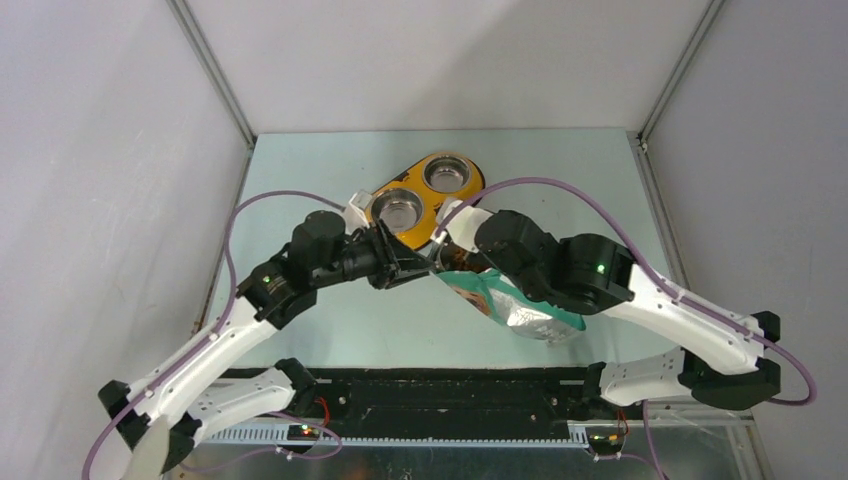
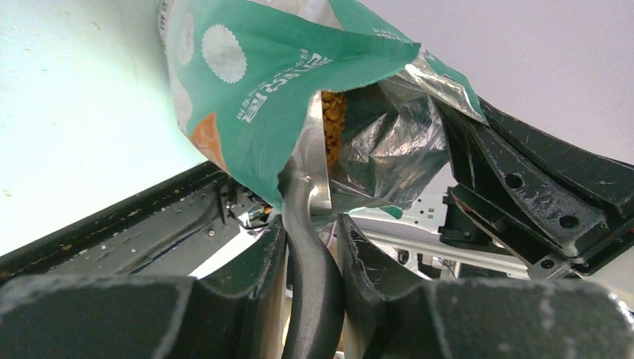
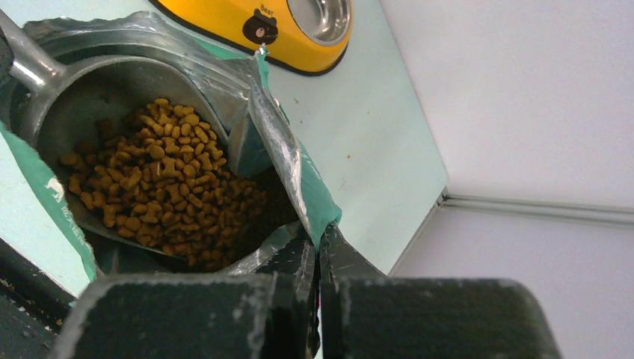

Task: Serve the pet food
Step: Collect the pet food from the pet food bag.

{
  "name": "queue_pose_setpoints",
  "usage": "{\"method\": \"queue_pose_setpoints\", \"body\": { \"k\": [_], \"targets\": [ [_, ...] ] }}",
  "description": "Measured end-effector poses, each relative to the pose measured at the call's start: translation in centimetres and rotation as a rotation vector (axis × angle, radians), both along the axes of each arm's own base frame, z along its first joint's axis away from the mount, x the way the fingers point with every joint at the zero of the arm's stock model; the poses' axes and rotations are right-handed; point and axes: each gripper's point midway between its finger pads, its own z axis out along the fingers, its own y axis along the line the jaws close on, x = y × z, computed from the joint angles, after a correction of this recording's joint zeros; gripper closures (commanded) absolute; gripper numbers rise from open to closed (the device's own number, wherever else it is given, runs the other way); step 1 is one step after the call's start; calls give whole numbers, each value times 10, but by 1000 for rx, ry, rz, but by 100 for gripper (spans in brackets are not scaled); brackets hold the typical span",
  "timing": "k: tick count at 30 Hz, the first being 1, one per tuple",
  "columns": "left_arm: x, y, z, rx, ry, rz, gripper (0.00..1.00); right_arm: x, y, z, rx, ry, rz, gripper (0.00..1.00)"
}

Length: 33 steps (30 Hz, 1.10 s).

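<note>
You have pet food (image 3: 164,187) of golden-brown kibble, and a scoop (image 3: 82,97) of dull grey metal with a darker grey handle. Your bag (image 2: 247,97) is teal outside, printed with white scalloped discs, white lettering and an orange patch, and crinkled silver foil inside. Your feeder (image 3: 224,22) is bright yellow with a black bear print and shiny steel bowls (image 3: 321,15); your table (image 1: 600,200) is pale mint green, and the walls (image 1: 450,60) are plain white.

Pet food (image 3: 161,191), small golden-brown dry pellets, loose heap lying in the bowl of a grey metal scoop (image 3: 90,90), spreading past its lip, deep inside an open teal foil-lined bag (image 3: 306,183)
</note>
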Motion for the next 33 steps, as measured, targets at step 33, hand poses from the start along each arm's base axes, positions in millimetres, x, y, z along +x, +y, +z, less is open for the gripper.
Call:
{"method": "queue_pose_setpoints", "body": {
  "k": [33],
  "targets": [
    [-27,70,-24,-63,15,152,100,-26,74,-23,76,48,209,100]
  ]
}}
